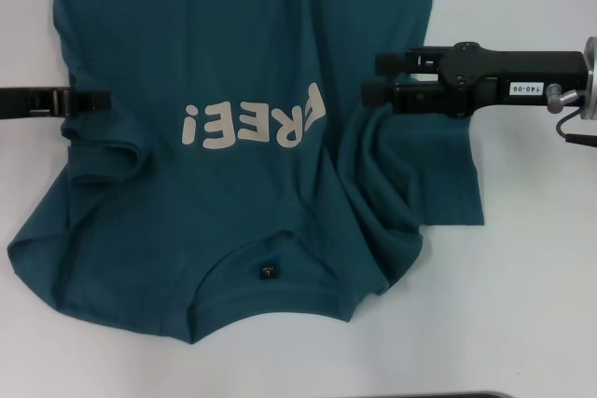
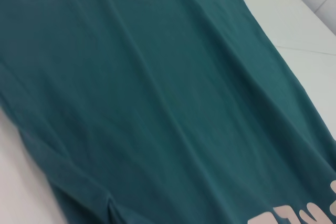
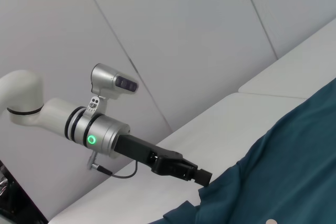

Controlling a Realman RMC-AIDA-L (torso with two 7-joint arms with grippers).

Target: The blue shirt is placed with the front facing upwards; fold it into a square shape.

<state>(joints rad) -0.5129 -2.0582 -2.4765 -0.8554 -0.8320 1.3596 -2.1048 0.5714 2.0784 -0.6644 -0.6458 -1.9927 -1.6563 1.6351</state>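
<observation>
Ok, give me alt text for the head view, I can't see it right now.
The blue shirt lies front up on the white table, its collar toward the robot and the "FREE" lettering upside down. The left tool meets the shirt's left edge. The right tool is over the bunched right side.

White counter (image 1: 522, 258) under and beyond both end effectors; pale panelled wall (image 3: 173, 35) behind the left end effector; dark strip (image 1: 448, 394) along the near counter edge.

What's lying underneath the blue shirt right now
The blue shirt lies on a white table, bare beside it. Whatever the cloth covers is hidden.
</observation>
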